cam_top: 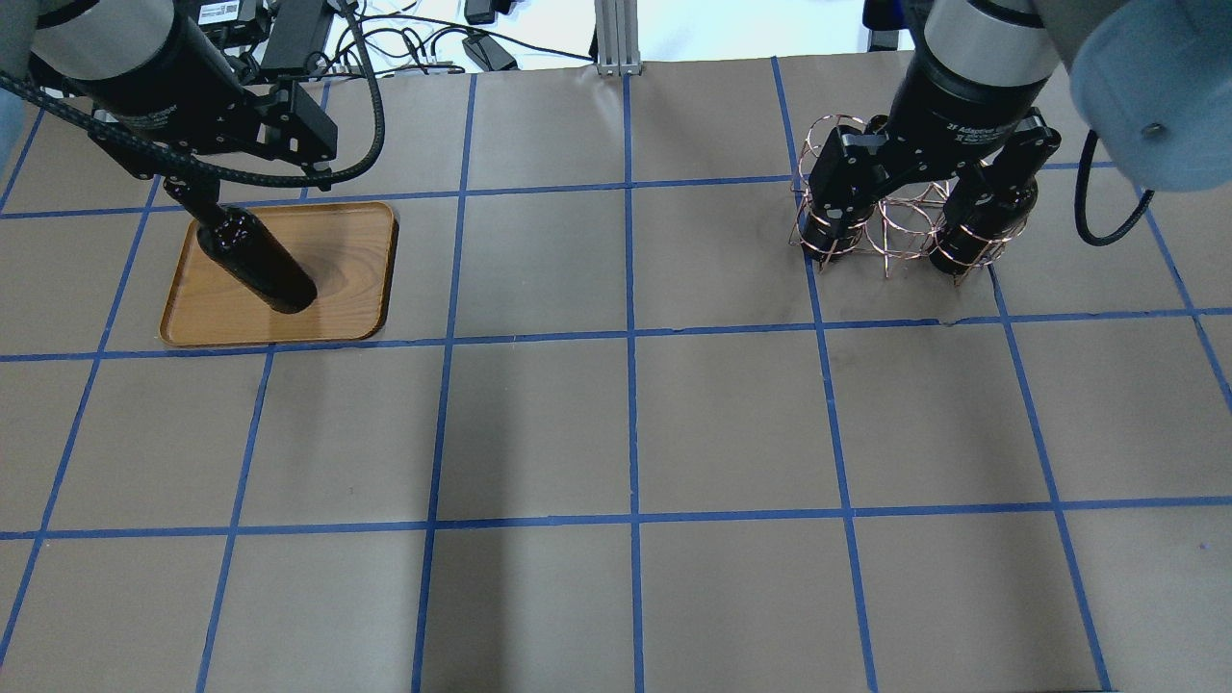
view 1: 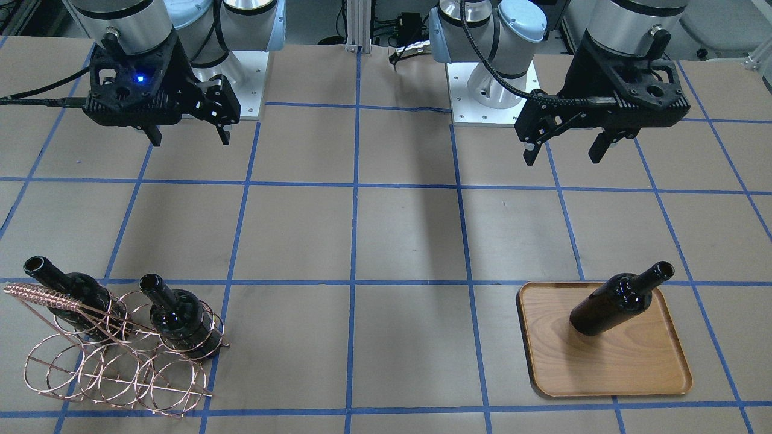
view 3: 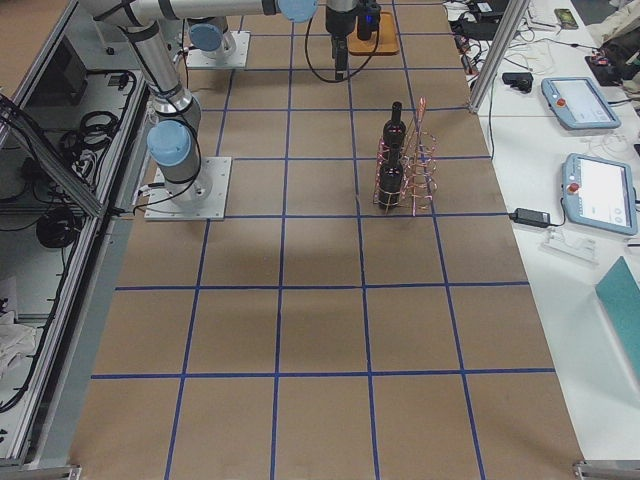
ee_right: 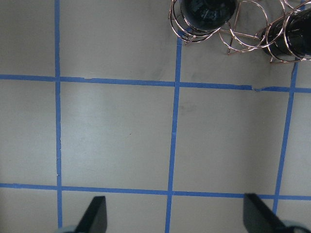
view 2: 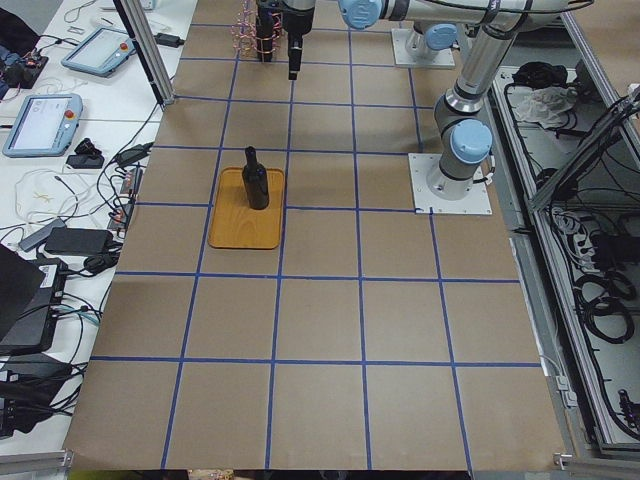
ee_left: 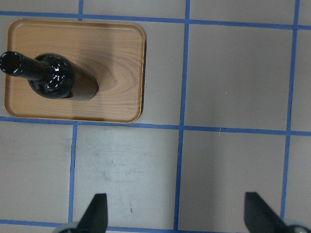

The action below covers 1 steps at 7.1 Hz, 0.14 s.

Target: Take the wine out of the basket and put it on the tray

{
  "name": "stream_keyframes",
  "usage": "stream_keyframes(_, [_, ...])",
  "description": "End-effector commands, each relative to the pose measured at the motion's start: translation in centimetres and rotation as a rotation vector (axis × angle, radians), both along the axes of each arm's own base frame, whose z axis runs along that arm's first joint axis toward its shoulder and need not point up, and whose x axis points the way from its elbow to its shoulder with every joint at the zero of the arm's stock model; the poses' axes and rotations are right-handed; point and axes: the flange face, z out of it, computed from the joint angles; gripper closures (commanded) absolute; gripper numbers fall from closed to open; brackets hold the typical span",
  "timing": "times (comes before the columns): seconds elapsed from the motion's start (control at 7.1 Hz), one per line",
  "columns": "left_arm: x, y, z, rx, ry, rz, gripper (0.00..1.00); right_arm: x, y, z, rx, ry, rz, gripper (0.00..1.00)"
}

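Note:
One wine bottle [view 1: 615, 301] stands upright on the wooden tray [view 1: 627, 361]; in the left wrist view the bottle [ee_left: 53, 80] and tray [ee_left: 107, 58] show at the top left. Two more dark bottles [view 1: 78, 295] [view 1: 181, 316] sit in the copper wire basket [view 1: 114, 374]; they show at the top of the right wrist view [ee_right: 209, 12] [ee_right: 296, 36]. My left gripper [view 1: 563, 158] is open and empty, high above the table, on the robot's side of the tray. My right gripper [view 1: 190, 140] is open and empty, high and on the robot's side of the basket.
The table is brown paper with a blue tape grid [view 1: 356, 241]. Both robot bases [view 1: 482, 90] stand at the table's robot-side edge. Monitors, tablets and cables [view 2: 40, 120] lie on a bench along the table edge opposite the robot.

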Motion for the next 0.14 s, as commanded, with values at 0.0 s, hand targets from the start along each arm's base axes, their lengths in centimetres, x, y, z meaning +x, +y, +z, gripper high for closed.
stream_keyframes(0.0, [0.00,0.00,0.01,0.000,0.000,-0.002,0.00,0.02,0.00,0.00,0.000,-0.002,0.000,0.00])
